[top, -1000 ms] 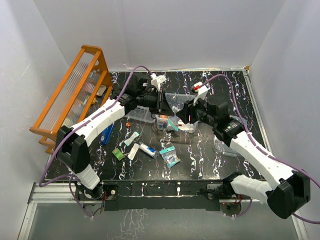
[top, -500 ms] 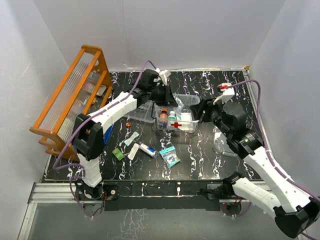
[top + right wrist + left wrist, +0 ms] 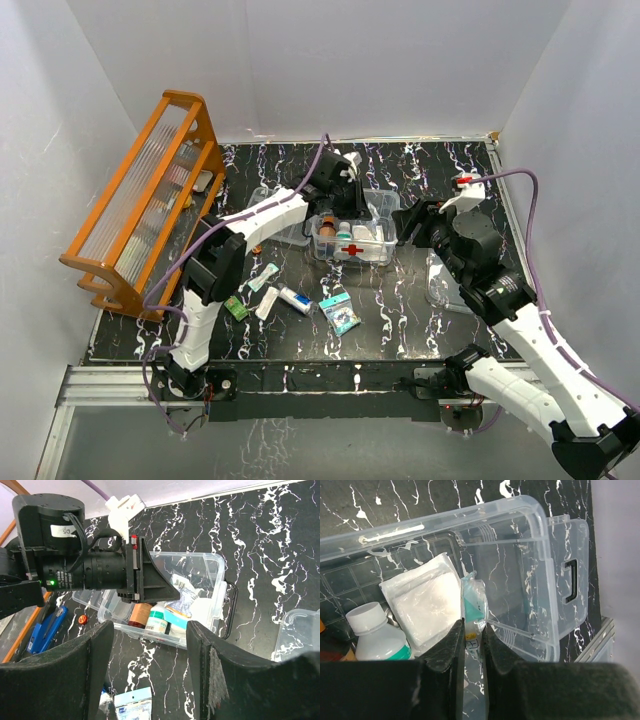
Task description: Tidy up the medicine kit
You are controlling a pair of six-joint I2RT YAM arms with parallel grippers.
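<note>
The medicine kit (image 3: 352, 243) is a clear box with a red cross, open at mid-table. It holds a brown bottle (image 3: 139, 615), a white bottle (image 3: 376, 636) and a white gauze pack (image 3: 422, 599). Its right end carries a dark handle (image 3: 232, 611). My left gripper (image 3: 473, 630) is shut on a clear packet with teal contents (image 3: 473, 605), held over the box's right half; in the top view this gripper (image 3: 347, 200) hovers just above the box. My right gripper (image 3: 150, 625) is open and empty, to the right of the box and clear of it (image 3: 415, 222).
An orange wooden rack (image 3: 150, 200) stands at the left. Loose packets (image 3: 340, 312), a tube (image 3: 295, 300), a green item (image 3: 236, 308) and a blue item (image 3: 213, 268) lie in front of the box. Clear containers sit left (image 3: 275, 228) and right (image 3: 445, 285) of the box.
My left gripper has swung right over the box with the packet in it. My right gripper has drawn back to the right, away from the box.
</note>
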